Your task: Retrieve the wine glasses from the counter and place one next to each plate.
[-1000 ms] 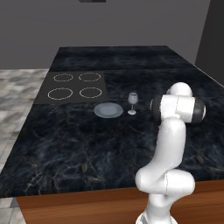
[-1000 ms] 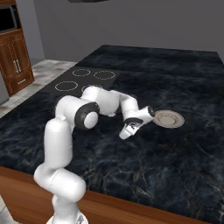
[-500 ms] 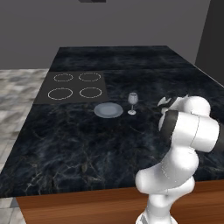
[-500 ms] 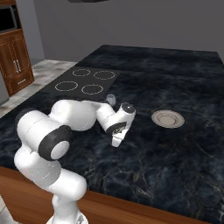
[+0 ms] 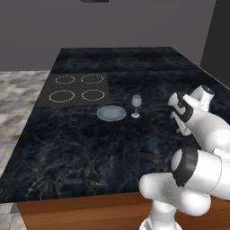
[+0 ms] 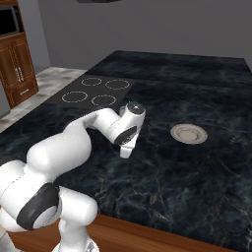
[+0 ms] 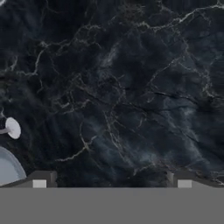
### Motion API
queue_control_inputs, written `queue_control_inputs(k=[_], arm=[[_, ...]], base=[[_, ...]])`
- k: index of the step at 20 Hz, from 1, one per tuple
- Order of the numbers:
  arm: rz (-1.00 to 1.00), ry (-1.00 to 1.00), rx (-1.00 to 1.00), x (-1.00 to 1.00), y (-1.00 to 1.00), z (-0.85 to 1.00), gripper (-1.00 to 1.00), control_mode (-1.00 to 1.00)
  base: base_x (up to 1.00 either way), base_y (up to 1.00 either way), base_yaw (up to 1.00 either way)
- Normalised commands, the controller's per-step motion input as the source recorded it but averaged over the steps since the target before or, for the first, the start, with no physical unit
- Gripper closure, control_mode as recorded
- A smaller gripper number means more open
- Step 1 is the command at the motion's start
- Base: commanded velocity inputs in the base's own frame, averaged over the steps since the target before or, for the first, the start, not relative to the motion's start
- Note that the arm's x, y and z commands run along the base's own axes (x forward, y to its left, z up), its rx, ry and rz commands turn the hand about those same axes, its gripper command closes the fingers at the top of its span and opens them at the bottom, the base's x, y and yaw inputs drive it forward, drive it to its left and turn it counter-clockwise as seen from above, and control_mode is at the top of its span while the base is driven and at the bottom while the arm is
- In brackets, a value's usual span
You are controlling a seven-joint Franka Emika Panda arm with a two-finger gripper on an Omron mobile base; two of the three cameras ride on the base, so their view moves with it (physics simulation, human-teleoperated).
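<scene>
A wine glass [image 5: 136, 105] stands upright on the black marble-veined top of the island [image 5: 81, 148], just beside the right edge of a grey-blue plate [image 5: 111, 112] as the left base view shows them; the two are close but look slightly apart. Both sit a little in front of the four white burner rings [image 5: 78, 87] set in a dark square patch of the top. In the hand view the foot of the glass [image 7: 12, 128] shows as a pale disc at the left edge, with part of the plate [image 7: 8, 168] curving in at the lower left corner below it.

A second plate, beige with a darker rim [image 6: 188, 133], lies flat on the same top in the right base view, to the right of the arm and well apart from the burner rings [image 6: 96, 90].

The gripper [image 7: 111, 179] hangs over bare marble between the two plates, pointing down at the top. Its two fingertips [image 7: 40, 178] stand far apart at the bottom of the hand view with nothing between them, so the jaws are released and empty. In the left base view the hand [image 5: 183, 114] is to the right of the glass; how high it rides over the top is hard to judge there.

Brown wooden cabinets [image 6: 18, 66] stand at the far left of the right base view.
</scene>
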Motion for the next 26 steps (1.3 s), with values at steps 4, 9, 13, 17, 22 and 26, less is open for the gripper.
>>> queue_control_inputs(k=[4, 9, 13, 17, 22, 26], arm=[[0.30, 0.01, -0.05, -0.47, 0.00, 0.66, -1.00, -1.00], [0.06, -0.06, -0.02, -0.55, 0.14, 0.48, -1.00, -1.00], [0.00, -0.10, 0.00, -0.43, 0.22, 0.29, -1.00, -1.00], [0.00, -0.11, 0.00, -0.23, 0.31, 0.24, -1.00, -1.00], [0.00, -0.12, 0.00, -0.23, 0.42, 0.28, -1.00, -1.00], [0.00, -0.11, 0.00, -0.38, 0.35, 0.24, -1.00, -1.00]], base=[[0.00, 0.00, 0.00], [0.00, 0.00, 0.00], [0.00, 0.00, 0.00], [0.00, 0.00, 0.00], [0.00, 0.00, 0.00], [0.00, 0.00, 0.00]])
